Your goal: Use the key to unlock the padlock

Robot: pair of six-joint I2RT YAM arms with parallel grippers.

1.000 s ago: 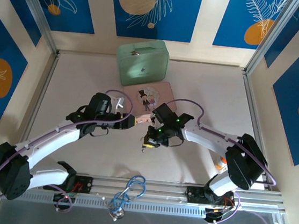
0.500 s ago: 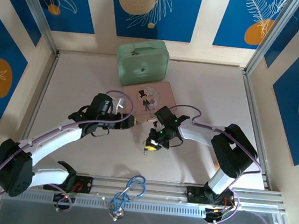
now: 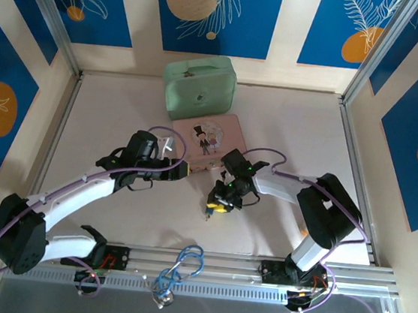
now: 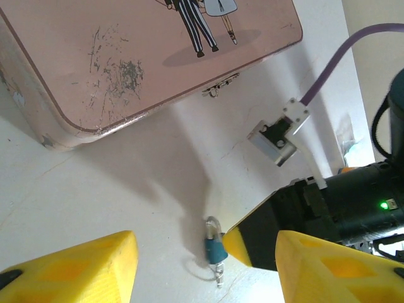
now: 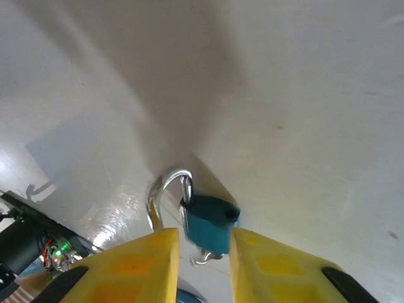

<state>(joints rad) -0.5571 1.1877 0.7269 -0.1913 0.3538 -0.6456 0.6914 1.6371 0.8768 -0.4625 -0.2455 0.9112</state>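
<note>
From above, you have the left gripper (image 3: 182, 170) hanging over the pale white table (image 3: 123, 116) just beside the near left corner of the flat pink box with a printed couple on its lid (image 3: 210, 136). A mint-green case with rounded corners (image 3: 199, 87) lies behind that box. Your right gripper (image 3: 214, 206) points down at the table in front of the pink box, near the left one but apart from it. In the left wrist view, your left gripper (image 4: 205, 268) stands wide open with nothing between its yellow fingers. Below it, the tiny padlock with a blue body and a thin silvery shackle (image 4: 214, 247) lies on the table, well clear of the pink box (image 4: 145, 50) and its small metal clasp (image 4: 221, 86). A yellow-tipped black finger of the right gripper (image 4: 255, 243) is right against the padlock. In the right wrist view, your right gripper (image 5: 203, 243) has its fingers a narrow way apart. The padlock (image 5: 208, 224) sits with its body at the mouth of that gap and its shackle (image 5: 165, 189) pointing away. You cannot tell whether the fingers pinch it.
</note>
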